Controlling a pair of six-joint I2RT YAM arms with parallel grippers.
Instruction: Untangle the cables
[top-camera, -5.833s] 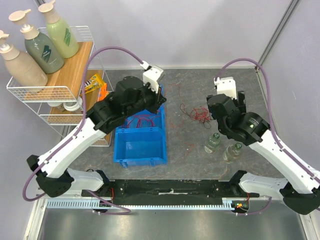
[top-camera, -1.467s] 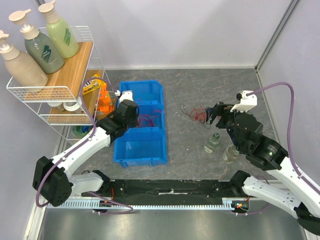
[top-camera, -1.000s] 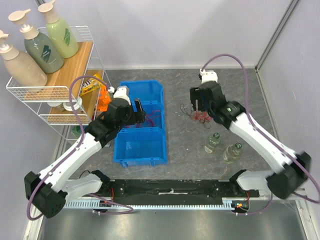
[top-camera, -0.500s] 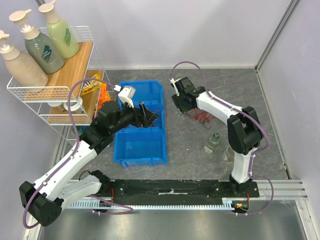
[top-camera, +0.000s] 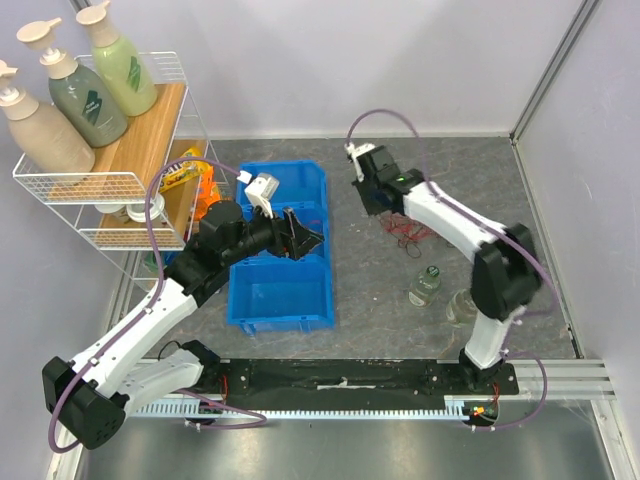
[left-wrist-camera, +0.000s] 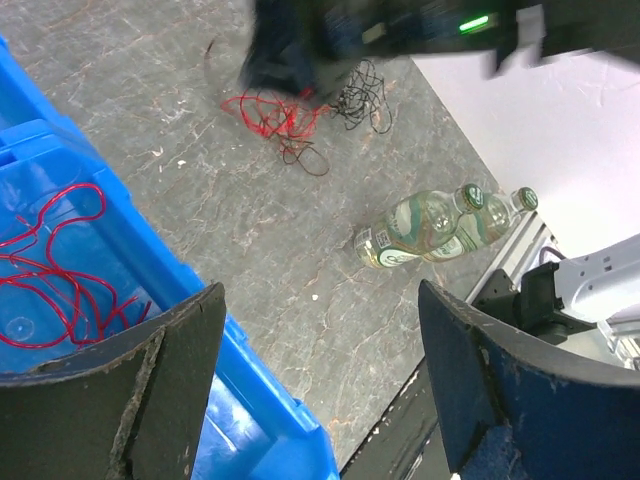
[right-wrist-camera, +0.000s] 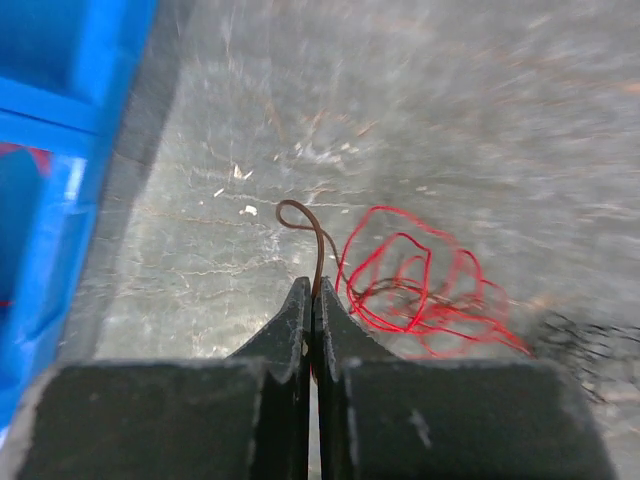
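Separation stage, by the look of it: teasing single strands out of the knot, with most of the knot yet to be undone.

Clenched right jaws, tips pressed together with no gap showing, seemingly nipping the lower end of a dark curled strand (right-wrist-camera: 318, 245). Just right of that, touching or nearly so, the fist-sized tangle of thin red and black cables (right-wrist-camera: 420, 285), lying on the grey mottled worktop (right-wrist-camera: 230, 120). Hard to tell whether the strand is free of the red mass or runs on into it.

Released left jaws, spread wide and holding nothing, hovering over the blue plastic compartment bin (top-camera: 280, 295). Loose red cable loops (left-wrist-camera: 50, 275) lying inside one compartment of that bin (the middle one, going by the overhead view), well apart from the tangle. Two clear green-capped bottles (left-wrist-camera: 420, 225) near the tangle, on its near side.

Next, probably: drawing the pinched strand up and away from the red loops, slowly enough to see whether the whole knot drags along. Likely to need the left jaws brought across from the bin to pin or take the red part; otherwise a risk of simply towing the lot over the worktop. Worth steering the pull away from the bottles too, to avoid knocking them.
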